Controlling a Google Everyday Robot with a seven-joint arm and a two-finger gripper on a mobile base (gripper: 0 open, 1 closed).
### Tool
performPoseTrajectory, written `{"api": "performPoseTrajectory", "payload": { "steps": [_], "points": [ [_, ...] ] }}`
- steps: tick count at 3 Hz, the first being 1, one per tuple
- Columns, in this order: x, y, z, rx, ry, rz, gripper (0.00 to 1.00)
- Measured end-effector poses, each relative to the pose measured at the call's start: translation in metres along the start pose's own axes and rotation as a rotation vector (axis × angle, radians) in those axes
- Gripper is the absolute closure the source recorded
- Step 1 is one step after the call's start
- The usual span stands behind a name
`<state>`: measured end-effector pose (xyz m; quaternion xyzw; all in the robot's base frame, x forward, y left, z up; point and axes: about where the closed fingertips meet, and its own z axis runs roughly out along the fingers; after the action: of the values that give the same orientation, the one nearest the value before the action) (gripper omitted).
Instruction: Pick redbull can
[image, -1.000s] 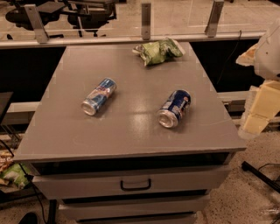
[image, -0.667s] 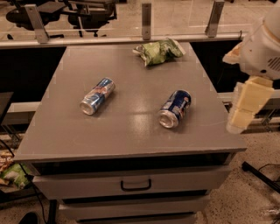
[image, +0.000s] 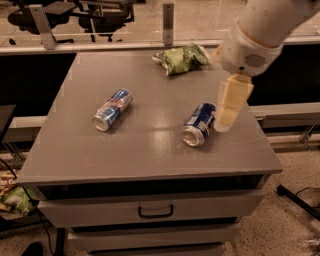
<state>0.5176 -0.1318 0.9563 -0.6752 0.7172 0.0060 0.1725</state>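
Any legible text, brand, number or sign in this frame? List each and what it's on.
None can be read.
redbull can: red and blue marks, lettering too blurred.
dark blue can: light marks, unreadable.
green bag: print unreadable.
tool, over the right side of the table, just beside the dark blue can: no marking visible.
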Motion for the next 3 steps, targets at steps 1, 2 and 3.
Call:
{"api": "performPoseTrajectory", "payload": {
  "steps": [1,2,3],
  "points": [
    [-0.038,-0.024,0.022,-0.021,-0.027,-0.080,0.00],
    [-0.072,-0.042,0.044,-0.049,-0.050,-0.165,0.00],
    [-0.110,-0.052,0.072,-0.085,-0.071,-0.275,0.00]
  ]
}}
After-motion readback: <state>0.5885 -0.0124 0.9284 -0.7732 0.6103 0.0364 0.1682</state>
